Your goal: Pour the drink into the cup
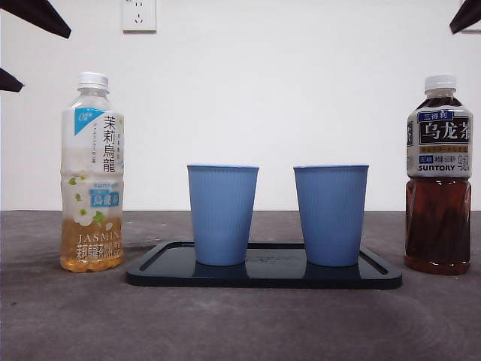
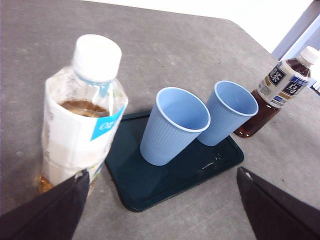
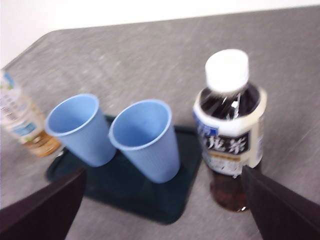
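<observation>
"JASMIN" on the pale tea bottle; "SUNTORY", seemingly, on the dark tea bottle.

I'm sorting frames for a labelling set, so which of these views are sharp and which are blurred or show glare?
Front view: sharp, evenly lit; labels on the jasmine tea bottle and oolong tea bottle are readable, and the glossy tray mirrors the two blue cups. Left wrist view: fairly sharp, slight softness on the near bottle. Right wrist view: visibly blurred, label characters smeared.
</observation>
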`<action>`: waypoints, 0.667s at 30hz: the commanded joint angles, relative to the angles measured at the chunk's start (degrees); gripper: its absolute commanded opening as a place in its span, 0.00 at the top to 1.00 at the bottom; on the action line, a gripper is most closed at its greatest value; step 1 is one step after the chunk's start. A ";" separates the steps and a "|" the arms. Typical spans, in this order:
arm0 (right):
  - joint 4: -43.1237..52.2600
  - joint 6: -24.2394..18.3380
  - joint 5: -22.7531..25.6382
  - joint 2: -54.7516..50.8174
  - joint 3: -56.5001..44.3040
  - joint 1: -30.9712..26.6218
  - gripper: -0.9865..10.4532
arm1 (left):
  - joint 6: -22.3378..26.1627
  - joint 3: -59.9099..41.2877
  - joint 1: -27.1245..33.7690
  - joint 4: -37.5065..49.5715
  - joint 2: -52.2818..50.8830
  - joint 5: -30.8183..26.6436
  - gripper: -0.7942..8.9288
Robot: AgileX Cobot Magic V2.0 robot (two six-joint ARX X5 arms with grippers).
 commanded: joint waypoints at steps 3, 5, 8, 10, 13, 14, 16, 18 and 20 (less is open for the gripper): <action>8.81 1.33 4.20 2.03 -5.11 3.80 0.48 | -0.04 1.05 -1.31 0.92 0.59 0.42 0.44; 13.22 1.44 7.45 2.67 -7.78 5.09 0.48 | 0.09 1.05 -1.49 0.98 0.68 0.39 0.44; 19.80 1.11 12.17 3.48 -11.74 6.19 0.48 | 0.09 1.05 -1.57 1.07 0.68 0.39 0.44; 24.76 0.98 12.85 4.11 -14.21 6.21 0.48 | 0.09 1.05 -1.57 1.11 0.68 0.39 0.44; 31.85 0.94 13.79 5.84 -17.11 6.16 0.48 | 0.09 1.05 -1.57 1.16 0.68 0.39 0.44; 34.01 0.79 14.21 6.71 -17.79 6.16 0.48 | 0.09 1.05 -1.57 1.22 0.68 0.39 0.44; 37.92 0.74 14.21 8.70 -18.71 6.16 0.48 | 0.09 1.05 -1.57 1.33 0.68 0.39 0.44; 40.85 0.76 14.32 11.17 -18.95 6.14 0.48 | 0.09 1.05 -1.57 1.36 0.68 0.39 0.44; 43.80 0.79 14.43 13.94 -18.95 6.12 0.48 | 0.09 1.05 -1.57 1.44 0.68 0.39 0.44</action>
